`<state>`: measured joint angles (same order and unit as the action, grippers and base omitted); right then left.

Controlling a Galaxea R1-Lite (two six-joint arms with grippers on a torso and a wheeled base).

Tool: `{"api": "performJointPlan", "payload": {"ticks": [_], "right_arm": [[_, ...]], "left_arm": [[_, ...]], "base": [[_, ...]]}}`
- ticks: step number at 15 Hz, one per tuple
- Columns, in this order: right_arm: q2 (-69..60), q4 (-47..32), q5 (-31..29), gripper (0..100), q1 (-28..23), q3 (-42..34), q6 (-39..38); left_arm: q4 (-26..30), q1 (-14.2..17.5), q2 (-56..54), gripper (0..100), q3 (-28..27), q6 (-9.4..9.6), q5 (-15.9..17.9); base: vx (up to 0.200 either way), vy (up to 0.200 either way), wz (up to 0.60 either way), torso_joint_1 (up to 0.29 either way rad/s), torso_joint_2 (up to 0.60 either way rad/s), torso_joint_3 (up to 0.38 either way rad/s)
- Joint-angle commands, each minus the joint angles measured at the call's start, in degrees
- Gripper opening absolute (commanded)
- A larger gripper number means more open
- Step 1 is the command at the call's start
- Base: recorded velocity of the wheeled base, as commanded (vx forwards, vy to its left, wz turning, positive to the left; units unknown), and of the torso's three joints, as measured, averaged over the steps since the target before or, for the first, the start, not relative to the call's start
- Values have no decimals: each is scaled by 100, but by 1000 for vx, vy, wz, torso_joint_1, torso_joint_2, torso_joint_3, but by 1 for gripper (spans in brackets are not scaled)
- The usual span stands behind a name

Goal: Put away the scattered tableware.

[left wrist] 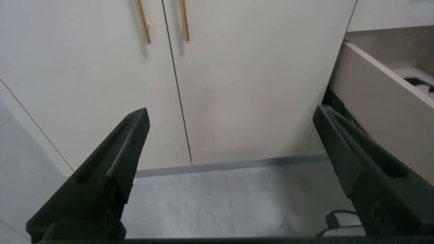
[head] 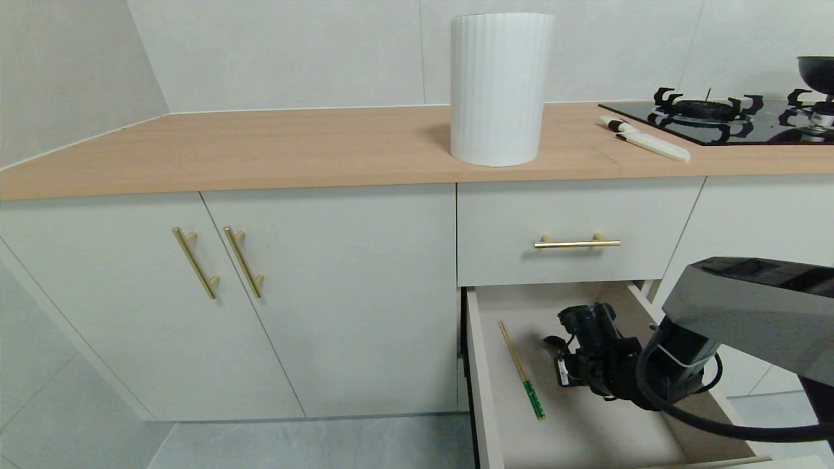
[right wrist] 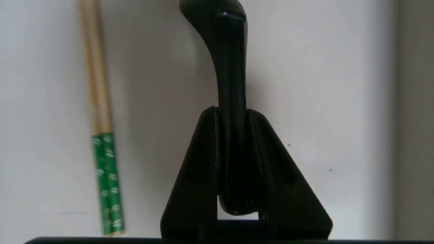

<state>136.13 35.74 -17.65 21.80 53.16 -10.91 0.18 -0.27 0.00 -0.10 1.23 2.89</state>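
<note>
Right gripper (right wrist: 230,135) in open drawer (head: 477,365): jaws closed on black utensil (right wrist: 227,54). Chopsticks (head: 522,374) lie beside jaws, apart. Left gripper (left wrist: 230,115): jaws wide, empty.

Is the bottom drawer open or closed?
Open. The lower drawer is pulled out, with chopsticks lying inside and the right gripper holding a black utensil.

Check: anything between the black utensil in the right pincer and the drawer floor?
Nothing visible. The right pincer holds the black utensil over bare floor of the open drawer. The chopsticks lie beside it, apart, nearer the drawer's left wall.
</note>
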Motion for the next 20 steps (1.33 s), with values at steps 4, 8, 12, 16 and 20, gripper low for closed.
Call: {"api": "performJointPlan", "payload": {"ticks": [4, 8, 12, 16, 20], "right_arm": [[186, -6, -1, 0, -44, 63, 1], [177, -6, -1, 0, -53, 63, 1], [168, 3, -10, 100, -53, 63, 1], [98, 3, -10, 100, -53, 36, -8], [-852, -67, 51, 100, -44, -447, 19]], "left_arm": [[-1, 0, 0, 100, 1, 0, 1], [-1, 0, 0, 100, 1, 0, 1], [-1, 0, 0, 100, 1, 0, 1], [-1, 0, 0, 100, 1, 0, 1], [-1, 0, 0, 100, 1, 0, 1]], "base": [[0, 0, 0, 0, 0, 0], [0, 0, 0, 0, 0, 0], [0, 0, 0, 0, 0, 0], [0, 0, 0, 0, 0, 0], [0, 0, 0, 0, 0, 0]]}}
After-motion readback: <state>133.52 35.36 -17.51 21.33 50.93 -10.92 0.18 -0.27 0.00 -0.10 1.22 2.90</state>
